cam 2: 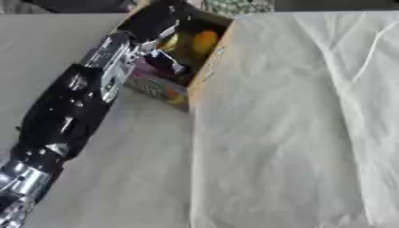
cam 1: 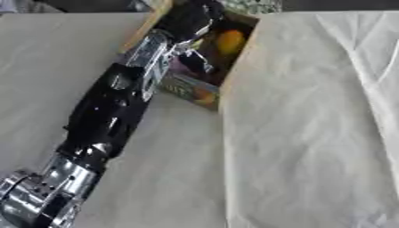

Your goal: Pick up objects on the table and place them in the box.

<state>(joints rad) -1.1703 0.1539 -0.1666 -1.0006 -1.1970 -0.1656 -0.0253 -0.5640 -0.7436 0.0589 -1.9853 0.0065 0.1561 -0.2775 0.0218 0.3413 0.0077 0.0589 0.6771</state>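
Box (cam 2: 209, 60): cardboard, open-topped, at the far edge of the worktop (cam 2: 296, 133), which is covered in wrinkled pale cloth.
Box contents: a yellow-orange object (cam 1: 230, 41) against the right wall; the colourful print is on the outside of the near wall.
Left hand (cam 1: 191, 18): reaches from the lower left, over the box's left wall, into the box.
Fingers: bright silver against the dark interior; cannot tell whether apart, together or clamped on anything.
Right hand: outside both views.
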